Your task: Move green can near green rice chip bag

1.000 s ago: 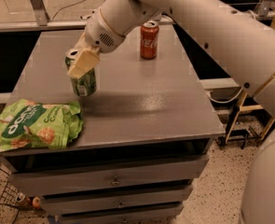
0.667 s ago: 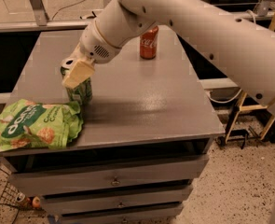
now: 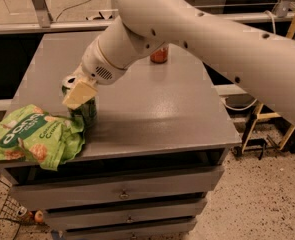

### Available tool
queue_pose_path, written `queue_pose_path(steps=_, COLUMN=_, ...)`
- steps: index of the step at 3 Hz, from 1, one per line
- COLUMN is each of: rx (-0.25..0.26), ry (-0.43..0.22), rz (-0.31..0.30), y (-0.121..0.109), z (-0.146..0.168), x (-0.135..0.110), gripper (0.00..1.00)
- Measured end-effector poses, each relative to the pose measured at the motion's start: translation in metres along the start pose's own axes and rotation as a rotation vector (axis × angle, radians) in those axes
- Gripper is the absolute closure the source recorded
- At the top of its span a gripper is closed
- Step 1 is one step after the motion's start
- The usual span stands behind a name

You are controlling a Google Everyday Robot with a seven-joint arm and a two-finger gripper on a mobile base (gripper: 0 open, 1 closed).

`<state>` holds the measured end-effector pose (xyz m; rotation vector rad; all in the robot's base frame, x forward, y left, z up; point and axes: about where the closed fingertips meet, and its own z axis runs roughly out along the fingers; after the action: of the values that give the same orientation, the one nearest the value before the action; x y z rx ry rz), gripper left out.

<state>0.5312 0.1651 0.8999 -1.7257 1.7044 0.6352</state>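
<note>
The green can [image 3: 85, 112] stands upright on the grey table [image 3: 152, 104], right beside the right edge of the green rice chip bag [image 3: 34, 136], which lies flat at the table's front left corner. My gripper [image 3: 77, 91] is at the can's top, its pale fingers [image 3: 79, 94] closed around the can from above. The white arm reaches in from the upper right and hides the can's far side.
A red can [image 3: 159, 56] stands at the back of the table, partly hidden by my arm. The table has drawers below. A wooden stool frame [image 3: 267, 129] stands on the floor to the right. The chip bag overhangs the table's left edge.
My gripper has carried the green can to the front left, from the table's left middle down to the chip bag's right edge.
</note>
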Motion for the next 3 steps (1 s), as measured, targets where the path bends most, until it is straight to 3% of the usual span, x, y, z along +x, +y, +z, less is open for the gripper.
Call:
queue_pose_path(steps=2, rx=0.012, ry=0.007, rz=0.026, y=0.01, z=0.0025, x=0.0038, gripper=1.0)
queue_pose_path(steps=3, rx=0.012, ry=0.007, rz=0.026, y=0.0099, z=0.0018, x=0.003, gripper=0.86)
